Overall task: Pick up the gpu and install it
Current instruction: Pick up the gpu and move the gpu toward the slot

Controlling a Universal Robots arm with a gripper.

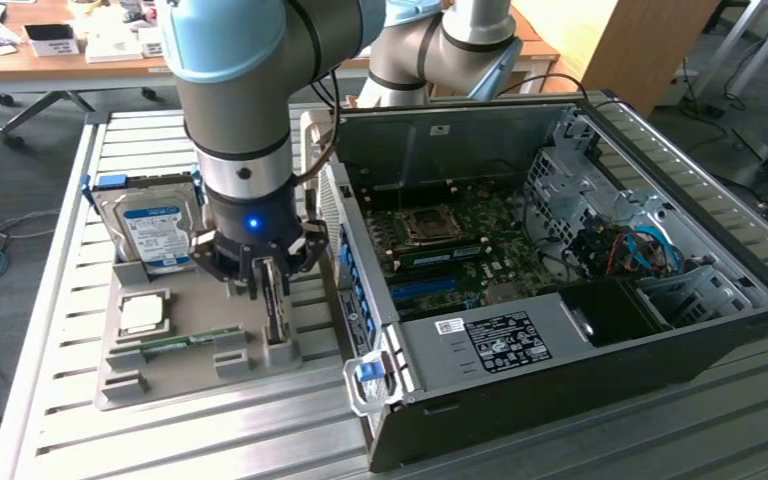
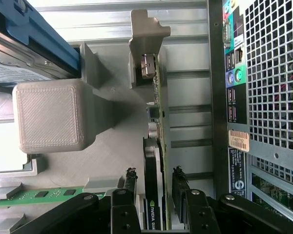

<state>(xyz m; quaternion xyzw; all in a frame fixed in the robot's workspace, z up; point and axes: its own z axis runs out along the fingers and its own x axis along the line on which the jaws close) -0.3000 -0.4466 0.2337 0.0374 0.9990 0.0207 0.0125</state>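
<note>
In the grey holder (image 1: 171,385) on the desk (image 1: 157,450), beside the open computer case (image 1: 558,400): gpu (image 2: 153,163), standing on edge. Tool (image 2: 155,181) open, fingers (image 2: 131,180) flanking both faces, apparently not yet clamped. Likely light, stiff, fragile; best pinched gently across the flat faces, clear of connectors

Soft, even light fills the exterior view; the slatted metal table (image 1: 224,440) gleams pale; the computer case (image 1: 598,375) is shaded inside; a blue light (image 1: 253,222) glows on the arm (image 1: 244,100); the grey tray (image 2: 112,156) carries faint shadows.
</note>
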